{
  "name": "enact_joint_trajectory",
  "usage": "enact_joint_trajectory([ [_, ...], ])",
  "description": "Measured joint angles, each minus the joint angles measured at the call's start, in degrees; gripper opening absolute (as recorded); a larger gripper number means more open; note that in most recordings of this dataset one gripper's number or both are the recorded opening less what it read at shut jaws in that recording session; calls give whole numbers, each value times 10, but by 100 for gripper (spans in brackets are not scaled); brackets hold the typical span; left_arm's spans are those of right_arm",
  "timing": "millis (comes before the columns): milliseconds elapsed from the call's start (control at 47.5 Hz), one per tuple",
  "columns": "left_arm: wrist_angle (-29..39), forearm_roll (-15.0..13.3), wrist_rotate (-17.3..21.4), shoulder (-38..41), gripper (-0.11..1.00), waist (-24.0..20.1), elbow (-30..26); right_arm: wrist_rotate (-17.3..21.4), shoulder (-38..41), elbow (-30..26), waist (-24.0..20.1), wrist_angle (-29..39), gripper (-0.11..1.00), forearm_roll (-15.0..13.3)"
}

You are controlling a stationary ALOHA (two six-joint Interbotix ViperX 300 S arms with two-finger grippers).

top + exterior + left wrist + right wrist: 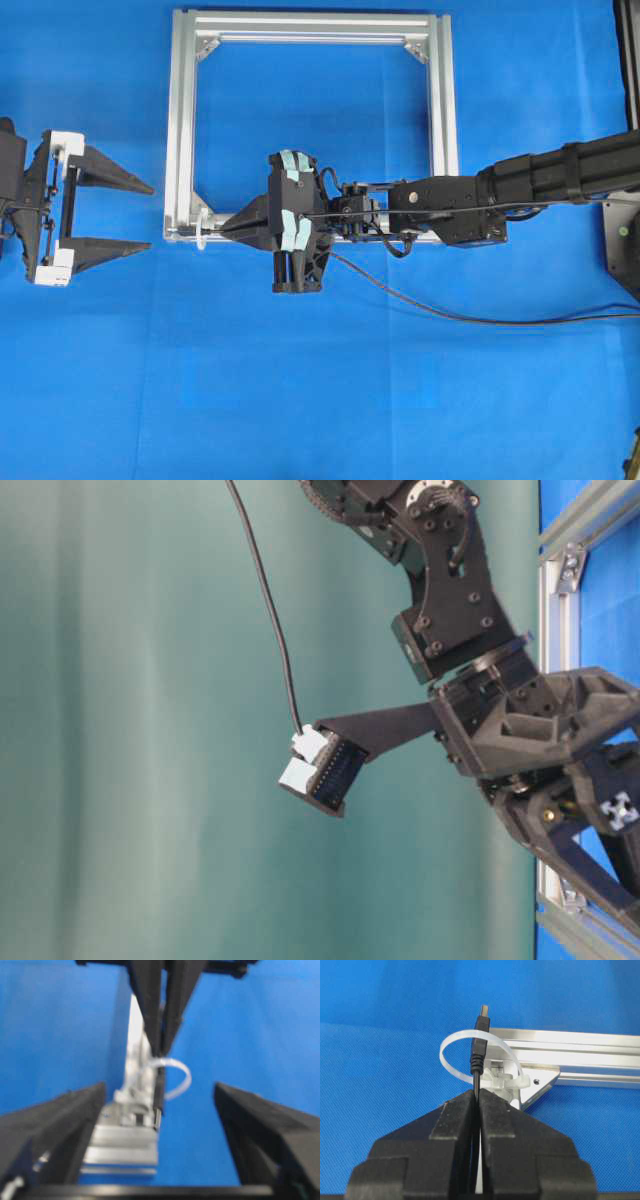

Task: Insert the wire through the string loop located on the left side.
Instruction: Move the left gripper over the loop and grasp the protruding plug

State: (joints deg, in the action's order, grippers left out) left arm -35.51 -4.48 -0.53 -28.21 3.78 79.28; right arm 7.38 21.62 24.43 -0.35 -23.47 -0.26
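Wire (480, 1047) inside string loop (451, 1046), wrist-view only

left hand (150, 213): fingers spread wide, pointing right | right hand (215, 229): fingers pinched together, pointing left

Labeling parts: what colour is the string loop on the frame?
White, slightly translucent string loop; clearest in the right wrist view.

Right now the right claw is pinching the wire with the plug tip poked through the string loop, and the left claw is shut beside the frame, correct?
Not quite: the left claw is open, jaws spread wide, as the overhead view shows. The rest holds: the right claw pinches the wire, its plug tip through the string loop, by the frame.
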Motion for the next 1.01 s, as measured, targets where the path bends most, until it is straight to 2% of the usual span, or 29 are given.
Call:
enact_joint_trajectory([
  [315,-2,0,0,25,88,1,-10,0,0,0,0,0,0,-1],
  [715,-12,0,0,198,87,2,-75,0,0,0,1,0,0,-1],
  [1009,-19,0,0,211,87,2,-79,1,0,0,1,0,0,0],
])
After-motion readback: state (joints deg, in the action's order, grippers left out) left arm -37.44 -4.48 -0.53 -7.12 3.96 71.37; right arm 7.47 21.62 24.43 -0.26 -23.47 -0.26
